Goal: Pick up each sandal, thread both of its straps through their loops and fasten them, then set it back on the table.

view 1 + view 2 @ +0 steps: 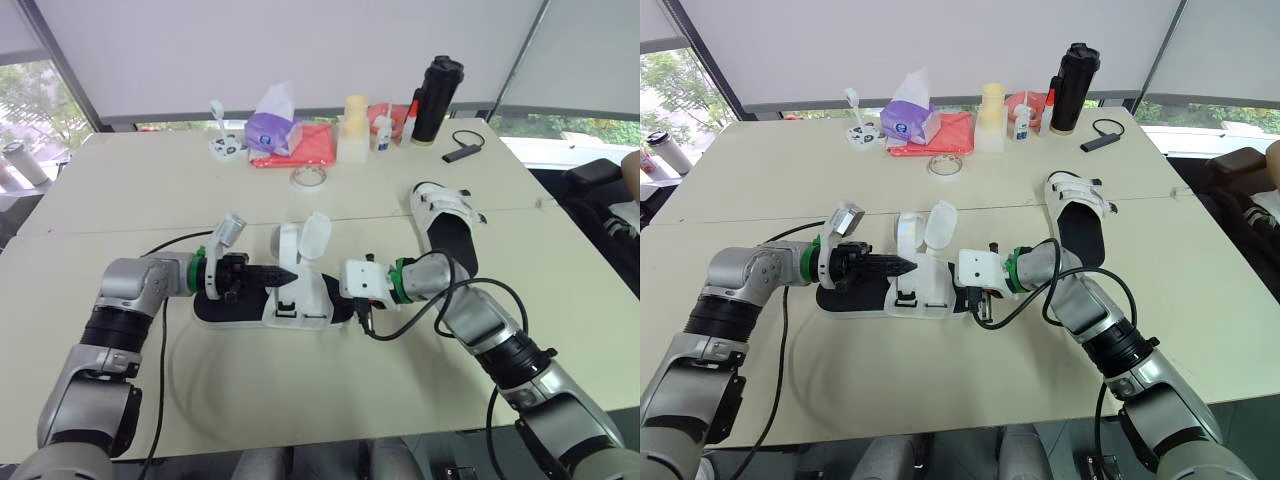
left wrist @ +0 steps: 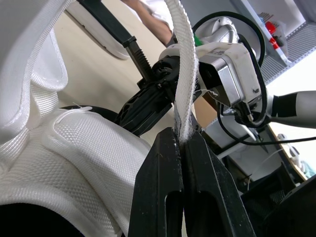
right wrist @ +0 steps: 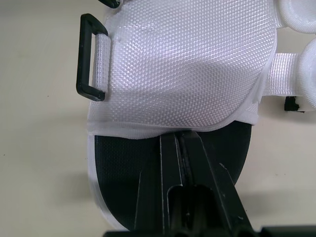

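The left gripper (image 2: 181, 136) has its two black fingers pressed together on a white strap (image 2: 184, 69), which rises straight up from the pinch. That strap belongs to the near sandal (image 1: 300, 300), which lies on the table (image 1: 300, 400) between the two arms, black sole down and white flaps standing open. The right gripper (image 3: 180, 134), fingers closed together, meets the hem of this sandal's white mesh upper from the other side; whether fabric is caught there I cannot tell. A black loop (image 3: 89, 57) sits on the upper's edge. The second sandal (image 1: 447, 225) lies well apart, farther back on the right
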Tool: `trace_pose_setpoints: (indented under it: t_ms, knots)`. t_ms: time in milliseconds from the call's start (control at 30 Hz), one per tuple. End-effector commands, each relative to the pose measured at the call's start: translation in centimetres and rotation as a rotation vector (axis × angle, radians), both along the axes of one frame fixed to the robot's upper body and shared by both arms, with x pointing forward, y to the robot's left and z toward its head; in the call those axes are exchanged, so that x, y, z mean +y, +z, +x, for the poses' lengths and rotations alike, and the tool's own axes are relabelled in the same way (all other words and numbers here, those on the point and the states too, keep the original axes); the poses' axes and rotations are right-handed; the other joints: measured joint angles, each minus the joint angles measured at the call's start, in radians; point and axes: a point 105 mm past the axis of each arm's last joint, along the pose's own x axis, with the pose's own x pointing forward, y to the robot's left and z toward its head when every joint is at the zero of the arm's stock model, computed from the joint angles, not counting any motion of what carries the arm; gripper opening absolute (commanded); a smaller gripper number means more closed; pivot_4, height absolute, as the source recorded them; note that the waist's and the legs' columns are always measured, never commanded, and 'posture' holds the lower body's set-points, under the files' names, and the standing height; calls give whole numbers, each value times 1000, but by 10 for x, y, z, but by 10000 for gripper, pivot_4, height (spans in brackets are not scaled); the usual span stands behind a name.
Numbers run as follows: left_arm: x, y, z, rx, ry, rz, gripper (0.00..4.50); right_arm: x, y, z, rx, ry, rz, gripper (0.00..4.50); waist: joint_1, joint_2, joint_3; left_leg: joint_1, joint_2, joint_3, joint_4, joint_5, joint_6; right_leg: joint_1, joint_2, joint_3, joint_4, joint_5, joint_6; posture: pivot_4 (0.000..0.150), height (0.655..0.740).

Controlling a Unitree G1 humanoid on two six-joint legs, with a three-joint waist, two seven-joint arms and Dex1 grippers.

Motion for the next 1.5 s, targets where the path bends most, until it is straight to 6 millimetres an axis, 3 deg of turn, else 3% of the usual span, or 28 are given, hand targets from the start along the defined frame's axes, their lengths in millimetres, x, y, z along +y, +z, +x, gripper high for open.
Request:
trace_pose_setpoints:
  t_ms: [33, 500, 1300, 1500]
  knots:
    - [1, 13, 0, -41, -12, -26, 284, -3, -14, -4, 31, -3, -45, 0, 0, 0, 0, 0, 0, 0, 0, 0, 0, 0, 0, 0, 0, 0, 0, 1500, 7400]
    - [4, 16, 4, -71, -17, -20, 284, -3, -13, -4, 31, -3, -45, 0, 0, 0, 0, 0, 0, 0, 0, 0, 0, 0, 0, 0, 0, 0, 0, 1500, 7400]
    - [3, -2, -1, -109, -56, 49, 284, -3, -13, -4, 32, -4, -44, 0, 0, 0, 0, 0, 0, 0, 0, 0, 0, 0, 0, 0, 0, 0, 0, 1500, 7400]
    - [3, -8, -11, -158, -117, 77, 284, -3, -13, -4, 32, -4, -45, 0, 0, 0, 0, 0, 0, 0, 0, 0, 0, 0, 0, 0, 0, 0, 0, 1500, 7400]
